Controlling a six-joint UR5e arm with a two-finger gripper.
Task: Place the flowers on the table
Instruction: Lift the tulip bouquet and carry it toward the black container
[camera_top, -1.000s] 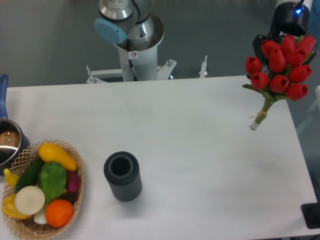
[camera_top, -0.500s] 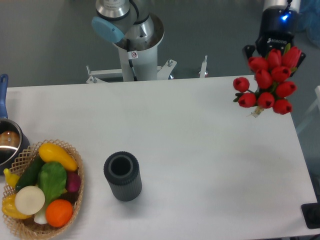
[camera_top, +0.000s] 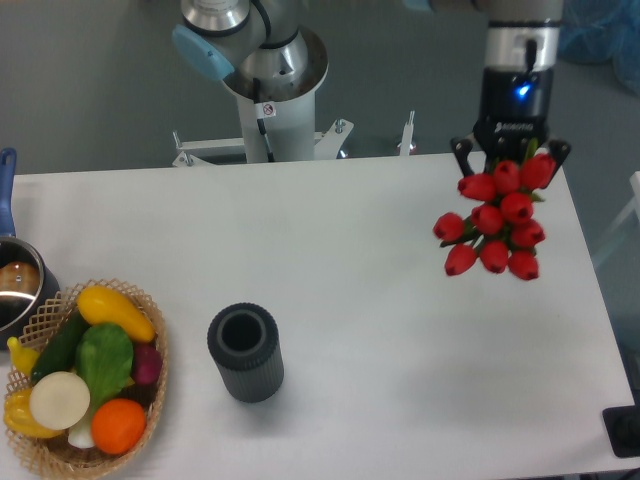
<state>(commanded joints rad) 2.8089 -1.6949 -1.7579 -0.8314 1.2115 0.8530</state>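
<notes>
Fixed camera, the only view: we see the flowers (camera_top: 495, 222) hanging off the gripper (camera_top: 510, 160) over the right part of the surface (camera_top: 350, 300), near its far edge. The buds face the camera, stems hidden behind the heads. The jaws look clenched on the bunch up by the stems, though the contact itself is masked by the buds.

Handling, as we judge it — light, soft, floppy heads, likely to swing. Best hold is the tied stem section, not the buds.

Versus a second ago: the bunch has moved left, in from the right edge. It has swung too — then the whitish stem end pointed down-left in plain sight, now only buds show. The gripper has come further into frame.
</notes>
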